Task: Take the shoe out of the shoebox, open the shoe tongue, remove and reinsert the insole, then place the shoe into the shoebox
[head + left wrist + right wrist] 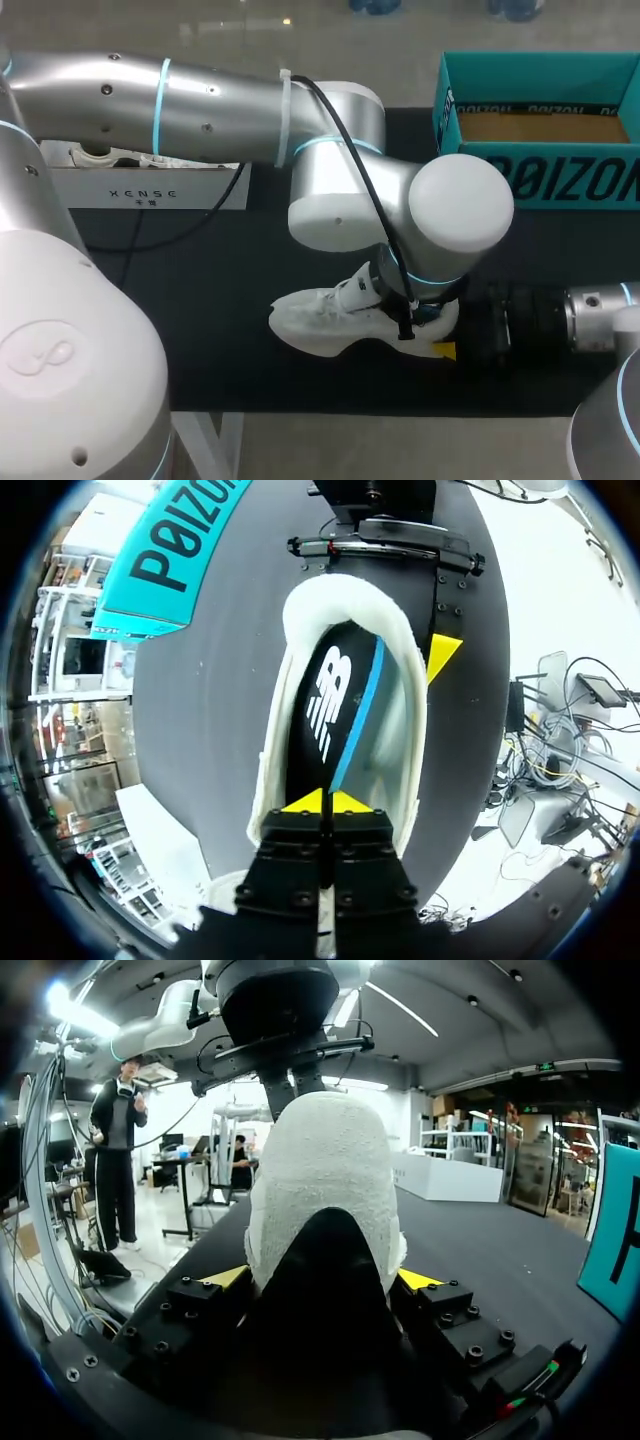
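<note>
My right gripper [322, 1278] squeezes the heel of the white shoe [330, 320] from both sides. Its jaws are spread wide around the heel. I think this is so the shoe cannot slide on the black mat [200, 300].

My left gripper [322, 802] points down into the shoe's opening. Its jaws are almost closed and seem to pinch the end of the black insole [325, 700]. The insole is tipped on its edge inside the shoe, ready to come out, I think.

The blue-green shoebox [570, 180] sits open, well apart from the shoe. I see only its brown floor inside.
</note>
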`<state>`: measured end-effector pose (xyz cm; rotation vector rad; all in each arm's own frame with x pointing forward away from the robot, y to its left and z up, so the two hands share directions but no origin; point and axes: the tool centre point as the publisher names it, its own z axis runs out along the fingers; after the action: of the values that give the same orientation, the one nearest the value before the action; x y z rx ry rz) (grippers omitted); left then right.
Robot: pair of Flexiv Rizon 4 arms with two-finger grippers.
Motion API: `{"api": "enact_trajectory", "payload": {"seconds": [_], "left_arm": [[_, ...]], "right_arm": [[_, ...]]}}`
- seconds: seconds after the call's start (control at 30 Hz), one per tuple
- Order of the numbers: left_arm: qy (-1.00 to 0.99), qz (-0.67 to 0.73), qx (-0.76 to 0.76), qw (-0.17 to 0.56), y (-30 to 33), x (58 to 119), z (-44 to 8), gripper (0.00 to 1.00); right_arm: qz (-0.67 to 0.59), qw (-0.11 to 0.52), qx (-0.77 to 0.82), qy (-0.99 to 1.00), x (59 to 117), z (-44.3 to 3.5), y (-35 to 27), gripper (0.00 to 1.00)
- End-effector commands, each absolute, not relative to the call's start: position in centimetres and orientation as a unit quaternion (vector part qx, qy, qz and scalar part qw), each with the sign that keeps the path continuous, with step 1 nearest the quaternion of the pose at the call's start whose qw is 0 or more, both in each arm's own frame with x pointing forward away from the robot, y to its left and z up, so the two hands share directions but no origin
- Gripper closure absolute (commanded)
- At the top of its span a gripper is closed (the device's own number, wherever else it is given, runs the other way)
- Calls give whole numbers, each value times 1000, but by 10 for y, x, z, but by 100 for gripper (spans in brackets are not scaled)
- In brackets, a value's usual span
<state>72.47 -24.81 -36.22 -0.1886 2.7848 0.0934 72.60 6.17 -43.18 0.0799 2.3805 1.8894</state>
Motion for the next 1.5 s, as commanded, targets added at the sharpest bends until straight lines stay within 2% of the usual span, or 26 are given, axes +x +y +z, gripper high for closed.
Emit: {"api": "enact_trajectory", "payload": {"seconds": [0.03,0.9,1.5], "left_arm": [[982,28,-68,174,-243,722,-350,100],[986,-62,-105,118,-206,712,-310,100],[989,-36,-61,128,-258,680,-319,100]], "right_arm": [[619,51,27,783,725,-434,64,100],[619,51,27,783,725,-434,64,100],[619,51,27,783,725,-434,64,100]]}}
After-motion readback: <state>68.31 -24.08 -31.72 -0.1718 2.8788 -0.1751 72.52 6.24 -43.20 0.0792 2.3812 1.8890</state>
